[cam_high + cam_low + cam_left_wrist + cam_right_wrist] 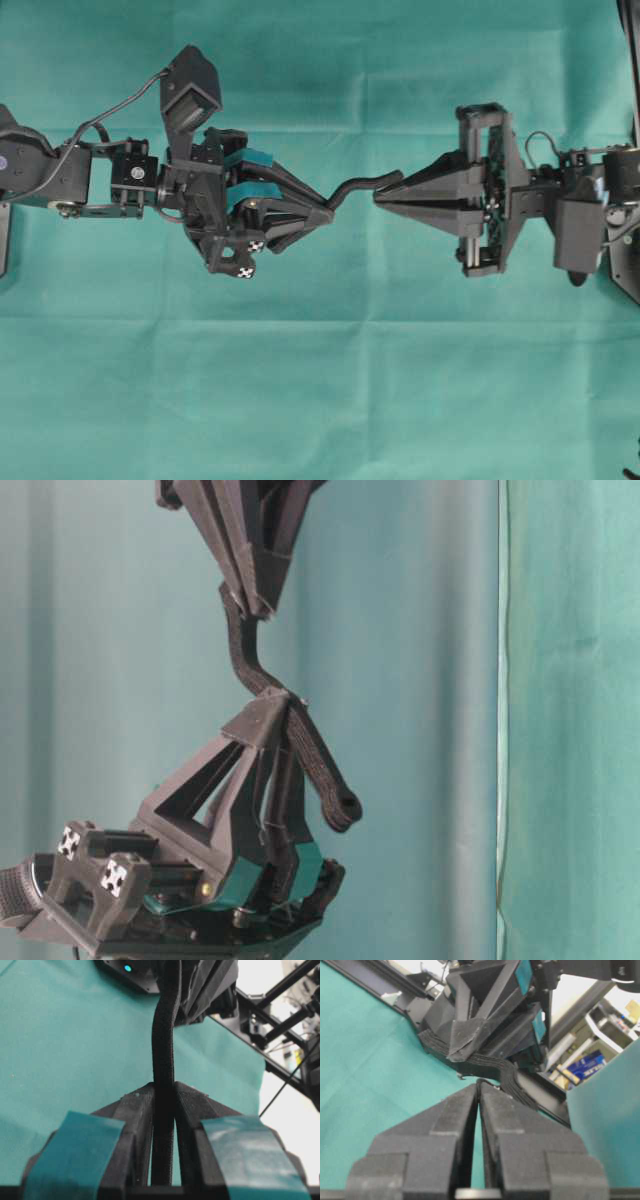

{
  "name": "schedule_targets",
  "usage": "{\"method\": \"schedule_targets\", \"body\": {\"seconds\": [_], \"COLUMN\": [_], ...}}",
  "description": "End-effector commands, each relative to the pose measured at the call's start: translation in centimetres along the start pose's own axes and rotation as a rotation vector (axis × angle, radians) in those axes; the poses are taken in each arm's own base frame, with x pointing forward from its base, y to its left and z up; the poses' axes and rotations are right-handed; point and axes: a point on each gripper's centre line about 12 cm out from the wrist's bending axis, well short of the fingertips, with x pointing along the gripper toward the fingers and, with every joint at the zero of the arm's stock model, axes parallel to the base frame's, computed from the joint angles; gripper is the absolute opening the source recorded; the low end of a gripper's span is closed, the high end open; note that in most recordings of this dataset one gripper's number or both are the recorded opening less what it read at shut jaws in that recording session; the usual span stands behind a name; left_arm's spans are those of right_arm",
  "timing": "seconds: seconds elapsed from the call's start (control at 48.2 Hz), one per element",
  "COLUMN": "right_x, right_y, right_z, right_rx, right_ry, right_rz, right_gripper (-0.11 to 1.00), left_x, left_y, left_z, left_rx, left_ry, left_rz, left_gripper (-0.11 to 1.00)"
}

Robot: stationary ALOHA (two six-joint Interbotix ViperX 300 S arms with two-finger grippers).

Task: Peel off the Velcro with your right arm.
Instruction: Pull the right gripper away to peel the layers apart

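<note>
The Velcro (362, 187) hangs in the air above the green desk (320, 400), between your two end effectors, touching nothing else. In the overhead view its long axis runs roughly left to right, with an S-shaped kink in the free span. One end lies free near the tips of your right end effector (385, 193). The other part runs into the left end effector (325, 213), whose teal-taped fingers (245, 1145) are clamped narrowly on it.

From the table-level view you can see the strip (250, 660) bend as it runs from near the right end effector's tips (250, 605) and pass through the left tips (275, 705). A second length (320, 770) with a rounded knob (345, 805) trails past the left fingers. Whether that is the mating layer or the same strip folded back, you cannot tell from here.

Both end effectors are closed tight, only the left holding the Velcro. In the right wrist view your plain black fingers (450, 1125) meet almost flush, with the ribbed strip (512, 1082) just beyond their tips.

The relation that matters: the strip lies in line with your right end effector, directly ahead of its tips toward the left arm, which acts as the anchor. So the peel probably calls for moving your right arm along that axis, toward the left end effector. Watch that the left end effector's pinch does not slip as tension builds.
</note>
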Motion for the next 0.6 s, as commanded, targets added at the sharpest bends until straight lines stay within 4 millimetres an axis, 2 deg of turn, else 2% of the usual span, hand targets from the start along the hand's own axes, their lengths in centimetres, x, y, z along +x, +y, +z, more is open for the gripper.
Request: {"method": "schedule_targets", "body": {"seconds": [0.0,0.581], "right_x": [0.7,3.8], "right_y": [-0.2,1.3], "right_z": [0.9,0.2], "right_rx": [-0.004,0.003], "right_ry": [-0.030,-0.014], "right_rz": [-0.002,0.060], "right_gripper": [-0.09,-0.09], "left_x": [-0.3,-0.3], "left_y": [-0.6,-0.5], "left_z": [1.1,1.1], "left_rx": [0.002,0.002], "left_ry": [-0.037,-0.041], "left_rz": [-0.022,-0.021], "left_gripper": [0.10,0.10]}}
